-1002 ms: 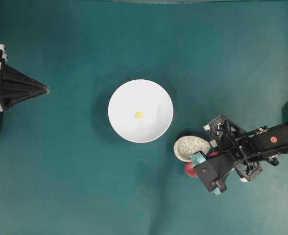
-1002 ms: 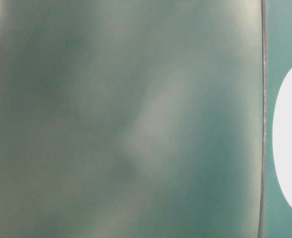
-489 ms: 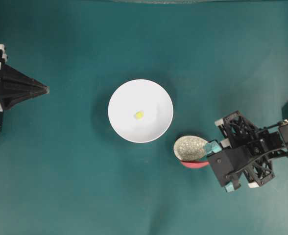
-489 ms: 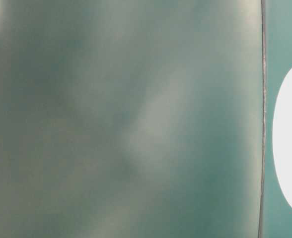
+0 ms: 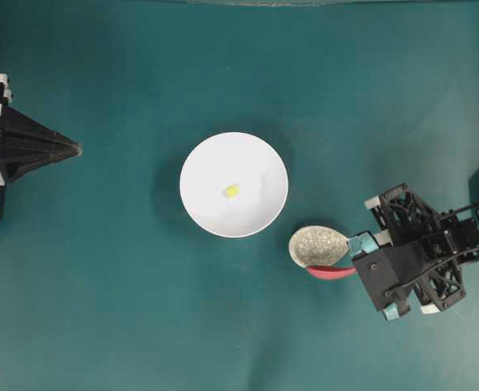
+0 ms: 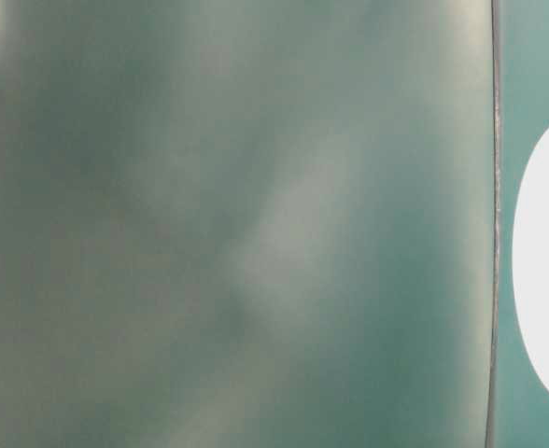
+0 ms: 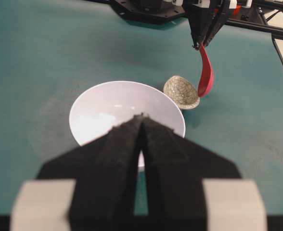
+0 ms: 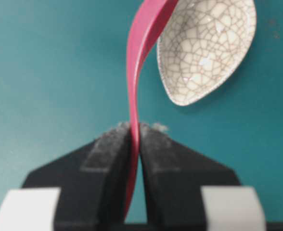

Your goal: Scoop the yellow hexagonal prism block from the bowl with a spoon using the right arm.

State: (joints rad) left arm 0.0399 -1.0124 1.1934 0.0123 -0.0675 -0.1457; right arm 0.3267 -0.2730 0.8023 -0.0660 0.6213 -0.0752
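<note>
The teal worktop (image 5: 125,309) carries everything. Near its middle the bowl (image 5: 215,204) sits, white and round; from overhead the yellow hexagonal prism block (image 5: 232,191) shows inside it, just off centre. The left wrist view hides that block behind the left gripper (image 7: 141,117), whose jaws are pressed together on nothing, parked at the worktop's left edge. The table-level view gives only a blur of green and a white curve of the bowl's side at its right edge.

Toward the right edge the right gripper (image 5: 355,262) grips the spoon (image 5: 331,273). Overhead only a pink-red sliver peeks out beside the speckled spoon rest (image 5: 317,246), which lies just beside the bowl's lower right rim. The right wrist view shows the jaws clamped on the thin handle, its length curving up past the rest. The left wrist view alone shows the spoon hanging scoop-down from the jaws, lifted, next to the rest.
</note>
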